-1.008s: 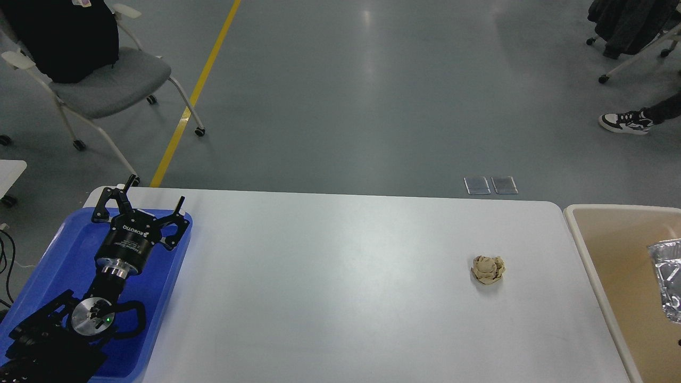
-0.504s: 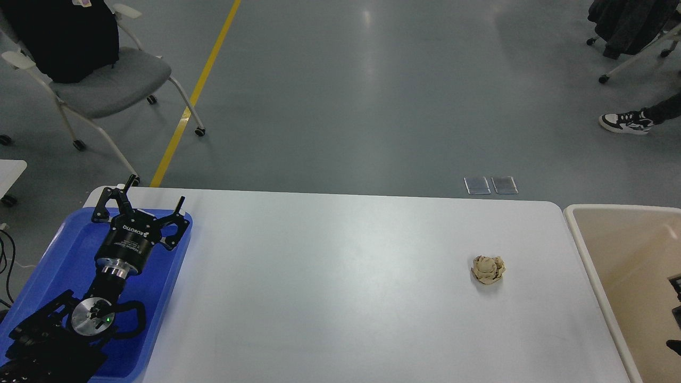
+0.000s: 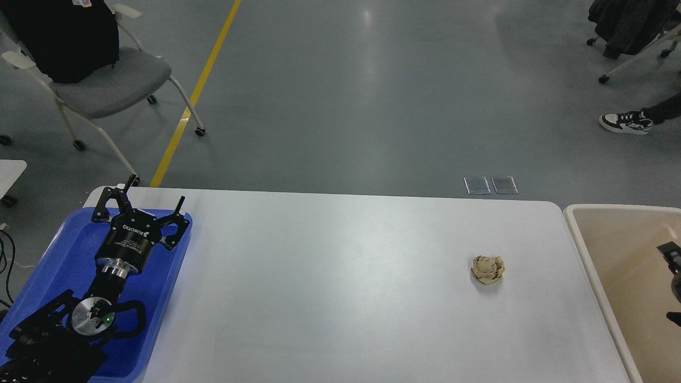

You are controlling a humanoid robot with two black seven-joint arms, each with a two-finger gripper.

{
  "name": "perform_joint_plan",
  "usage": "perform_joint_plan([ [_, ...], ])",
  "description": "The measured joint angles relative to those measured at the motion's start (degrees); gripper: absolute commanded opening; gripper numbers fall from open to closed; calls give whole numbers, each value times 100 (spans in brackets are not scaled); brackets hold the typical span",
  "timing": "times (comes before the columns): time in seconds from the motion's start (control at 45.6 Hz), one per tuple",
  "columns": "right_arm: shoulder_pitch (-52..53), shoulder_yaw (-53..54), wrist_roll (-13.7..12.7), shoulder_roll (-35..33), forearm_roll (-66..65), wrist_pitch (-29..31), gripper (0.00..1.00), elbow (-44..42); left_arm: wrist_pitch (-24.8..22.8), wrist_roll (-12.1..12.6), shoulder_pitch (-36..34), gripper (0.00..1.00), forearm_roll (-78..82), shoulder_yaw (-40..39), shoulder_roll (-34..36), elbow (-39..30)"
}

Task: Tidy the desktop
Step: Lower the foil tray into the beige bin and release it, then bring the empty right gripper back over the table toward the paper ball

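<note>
Above the blue tray (image 3: 64, 255), left gripper (image 3: 143, 203) spread wide, empty; right gripper's (image 3: 671, 255) state unclear.

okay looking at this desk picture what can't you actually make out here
Head view only:
- Right gripper: mostly cut off by the right edge over the beige bin, so open or shut is unclear.
- Bin contents: most of the bin is beyond the right and bottom edges.
- Blue tray: the left gripper and its arm hide much of its floor.
- Crumpled wad on the desktop: too small to tell its material.
</note>
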Motion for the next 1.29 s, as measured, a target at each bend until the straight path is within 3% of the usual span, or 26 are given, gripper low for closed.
perform_joint_plan([
  [0.57, 1293, -1129, 5, -379, -32, 1143, 100, 164, 0, -8, -2, 99, 0, 2, 0, 0],
  [0.965, 3006, -2120, 10, -1506, -270, 1401, 100, 2180, -1, -9, -2, 99, 0, 5, 0, 0],
  [1.293, 4738, -3323, 11, -1919, -668, 1383, 100, 4194, -1, 5, -2, 99, 1, 10, 0, 0],
])
